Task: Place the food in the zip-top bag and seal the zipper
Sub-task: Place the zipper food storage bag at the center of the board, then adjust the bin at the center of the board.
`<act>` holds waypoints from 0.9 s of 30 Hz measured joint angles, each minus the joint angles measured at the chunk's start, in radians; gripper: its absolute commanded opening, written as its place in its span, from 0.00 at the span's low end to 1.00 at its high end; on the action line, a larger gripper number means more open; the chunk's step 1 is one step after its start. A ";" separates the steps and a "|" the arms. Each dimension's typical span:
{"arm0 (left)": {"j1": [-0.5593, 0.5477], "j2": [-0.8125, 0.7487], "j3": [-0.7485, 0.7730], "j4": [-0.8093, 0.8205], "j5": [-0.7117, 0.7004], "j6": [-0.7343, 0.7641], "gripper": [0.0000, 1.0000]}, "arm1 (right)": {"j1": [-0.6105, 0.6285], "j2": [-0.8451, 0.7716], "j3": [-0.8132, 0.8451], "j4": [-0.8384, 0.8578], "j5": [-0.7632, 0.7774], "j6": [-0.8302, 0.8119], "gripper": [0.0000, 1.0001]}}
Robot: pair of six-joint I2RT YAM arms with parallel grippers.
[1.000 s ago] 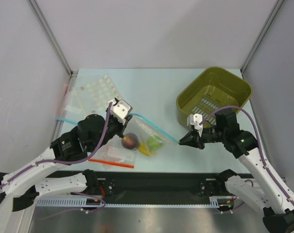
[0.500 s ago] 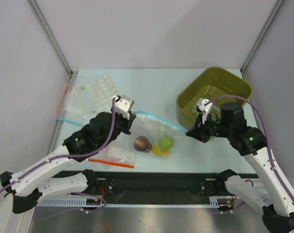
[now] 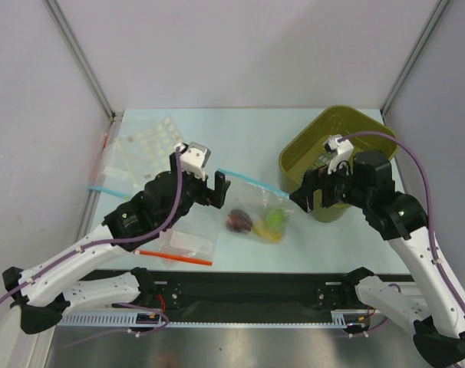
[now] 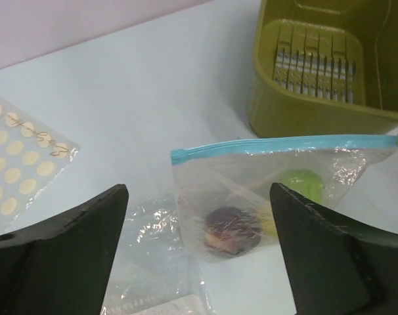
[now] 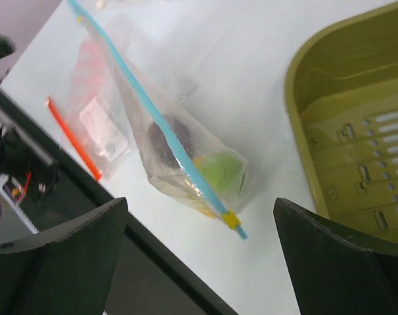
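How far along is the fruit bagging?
Done: the dark red fruit, green fruit and yellow fruit lie inside the zip-top bag, and its zipper looks shut end to end. In hand: nothing; left gripper and right gripper stand open. Left: apparently nothing.

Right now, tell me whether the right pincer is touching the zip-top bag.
Apart. In the right wrist view, bare table shows between each finger of the open right pincer and the zip-top bag.

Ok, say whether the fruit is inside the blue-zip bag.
Inside: the red fruit, green fruit and yellow fruit show through the bag's clear plastic below its zipper.
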 measured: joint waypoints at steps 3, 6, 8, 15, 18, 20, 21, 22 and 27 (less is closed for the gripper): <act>0.000 0.001 0.048 -0.019 -0.046 -0.008 1.00 | -0.002 -0.002 0.012 0.014 0.133 0.125 1.00; 0.000 0.006 0.102 -0.024 -0.087 -0.014 1.00 | -0.016 0.052 0.090 -0.030 0.315 0.232 1.00; 0.002 0.018 0.133 -0.023 -0.108 -0.019 1.00 | -0.032 0.097 0.139 -0.055 0.446 0.294 1.00; 0.021 0.092 0.161 -0.042 -0.124 -0.060 1.00 | -0.174 0.138 0.149 -0.214 0.751 0.479 1.00; 0.026 0.124 0.163 -0.060 -0.124 -0.073 1.00 | -0.265 0.138 0.129 -0.236 0.789 0.512 1.00; 0.029 0.138 0.168 -0.072 -0.124 -0.075 1.00 | -0.334 0.143 0.109 -0.235 0.782 0.515 1.00; 0.031 0.142 0.170 -0.077 -0.123 -0.075 1.00 | -0.373 0.150 0.101 -0.233 0.773 0.516 1.00; 0.032 0.146 0.172 -0.082 -0.122 -0.074 1.00 | -0.410 0.161 0.091 -0.229 0.764 0.516 1.00; 0.035 0.149 0.180 -0.098 -0.119 -0.078 1.00 | -0.481 0.250 0.042 -0.176 0.739 0.541 1.00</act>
